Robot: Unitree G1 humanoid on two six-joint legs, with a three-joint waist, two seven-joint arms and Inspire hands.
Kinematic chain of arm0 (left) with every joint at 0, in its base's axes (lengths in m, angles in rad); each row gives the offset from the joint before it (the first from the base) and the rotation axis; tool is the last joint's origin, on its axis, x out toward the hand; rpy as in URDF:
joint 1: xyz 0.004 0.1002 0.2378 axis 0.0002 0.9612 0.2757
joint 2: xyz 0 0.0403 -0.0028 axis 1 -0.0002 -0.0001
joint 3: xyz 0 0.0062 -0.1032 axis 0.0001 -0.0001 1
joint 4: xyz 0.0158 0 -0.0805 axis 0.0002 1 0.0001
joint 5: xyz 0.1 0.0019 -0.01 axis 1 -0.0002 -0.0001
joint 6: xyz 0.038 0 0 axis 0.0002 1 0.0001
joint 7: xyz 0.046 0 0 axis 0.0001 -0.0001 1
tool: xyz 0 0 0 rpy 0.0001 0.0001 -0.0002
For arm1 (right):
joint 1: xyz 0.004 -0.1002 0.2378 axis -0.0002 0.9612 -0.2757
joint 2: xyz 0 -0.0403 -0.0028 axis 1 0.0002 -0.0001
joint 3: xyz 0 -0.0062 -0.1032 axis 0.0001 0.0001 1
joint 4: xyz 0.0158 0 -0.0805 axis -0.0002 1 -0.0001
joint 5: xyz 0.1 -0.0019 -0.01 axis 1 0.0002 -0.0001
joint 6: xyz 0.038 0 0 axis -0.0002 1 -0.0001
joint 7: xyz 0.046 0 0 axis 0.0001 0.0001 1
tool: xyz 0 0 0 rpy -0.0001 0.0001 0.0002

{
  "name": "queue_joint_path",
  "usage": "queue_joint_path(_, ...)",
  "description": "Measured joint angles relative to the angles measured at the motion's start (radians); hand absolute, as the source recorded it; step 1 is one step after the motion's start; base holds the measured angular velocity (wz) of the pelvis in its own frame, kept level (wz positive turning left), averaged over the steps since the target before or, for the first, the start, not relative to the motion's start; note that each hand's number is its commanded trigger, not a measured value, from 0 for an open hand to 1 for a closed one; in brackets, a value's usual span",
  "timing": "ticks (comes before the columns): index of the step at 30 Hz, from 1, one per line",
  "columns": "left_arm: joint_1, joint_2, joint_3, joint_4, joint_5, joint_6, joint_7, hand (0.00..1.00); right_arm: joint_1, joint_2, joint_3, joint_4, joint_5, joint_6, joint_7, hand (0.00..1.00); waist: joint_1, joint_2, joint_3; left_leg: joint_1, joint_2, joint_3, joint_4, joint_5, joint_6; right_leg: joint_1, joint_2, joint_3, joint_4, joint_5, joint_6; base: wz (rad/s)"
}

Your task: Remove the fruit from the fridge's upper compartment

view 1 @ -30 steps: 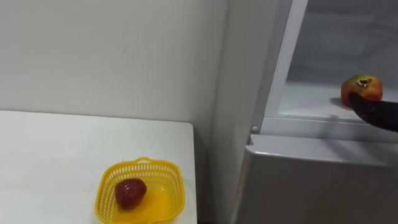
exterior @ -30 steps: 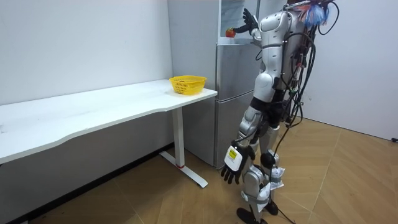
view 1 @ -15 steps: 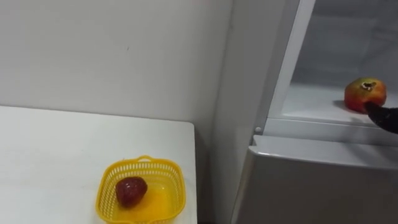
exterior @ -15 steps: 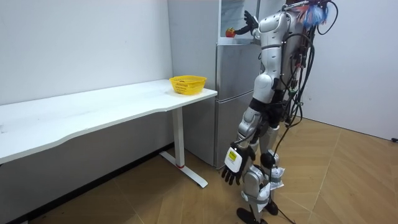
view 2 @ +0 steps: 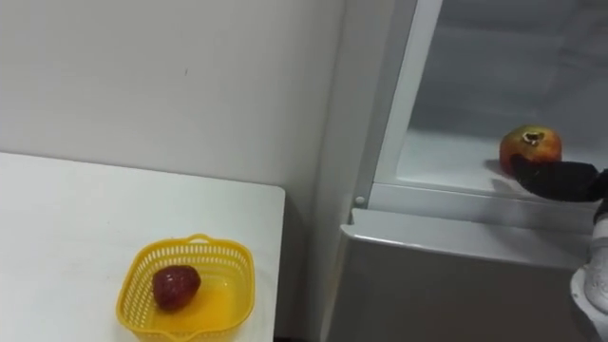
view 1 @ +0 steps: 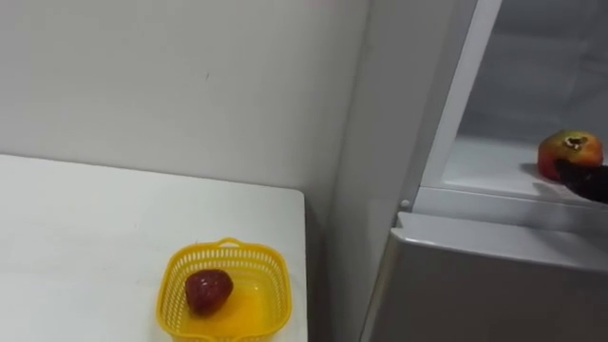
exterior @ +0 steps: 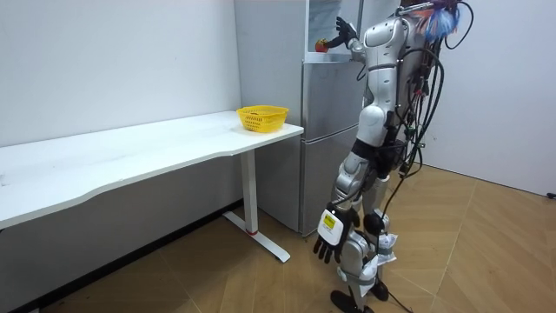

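Pomegranate (view 2: 530, 146) sits on fridge shelf (view 2: 445, 163), right hand (view 2: 559, 180) just beside it

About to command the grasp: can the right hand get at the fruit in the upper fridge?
Probably yes: the right hand is close by the fruit on the shelf, nothing between them.

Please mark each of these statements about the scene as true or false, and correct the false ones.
1. The yellow basket holds a red fruit. True.
2. The basket stands inside the fridge. False: it stands on the white table.
3. The right hand is at the red-yellow fruit on the upper fridge shelf. True.
4. The left hand carries that fruit. False: it hangs low beside the leg, open, holding nothing.
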Motion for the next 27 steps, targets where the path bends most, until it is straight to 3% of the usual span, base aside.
queue_joint_path(3,-0.002,0.002,0.002,-0.004,0.001,0.000,0.018,0.00,-0.001,-0.028,0.046,0.022,0.002,0.006,0.013,0.00,0.016,-0.002,0.0032,-0.004,-0.001,-0.005,-0.002,0.000,0.000,0.000,-0.001,-0.010,-0.001,0.000,0.000,0.05)
queue_joint_path(15,0.010,0.002,0.010,-0.043,0.002,0.013,0.040,0.00,-0.042,-0.061,0.089,0.082,0.012,0.009,0.062,0.00,0.043,0.003,0.0049,-0.020,-0.003,-0.025,-0.001,0.003,-0.001,-0.007,-0.002,-0.025,0.001,0.000,0.000,0.05)
queue_joint_path(17,0.015,0.002,0.010,-0.045,0.004,0.014,0.039,0.00,-0.066,-0.062,0.098,0.112,0.026,0.008,0.079,0.00,0.042,0.007,0.0080,-0.020,-0.002,-0.026,-0.001,0.003,-0.001,-0.006,-0.002,-0.028,0.001,0.000,0.000,0.02)
queue_joint_path(27,0.021,0.005,0.011,-0.047,0.042,0.014,0.030,0.00,-0.107,-0.068,0.102,0.229,0.080,0.003,0.144,0.00,0.049,0.001,0.0043,-0.015,-0.002,-0.033,0.001,0.005,-0.002,0.002,-0.004,-0.046,0.002,0.001,-0.001,0.02)
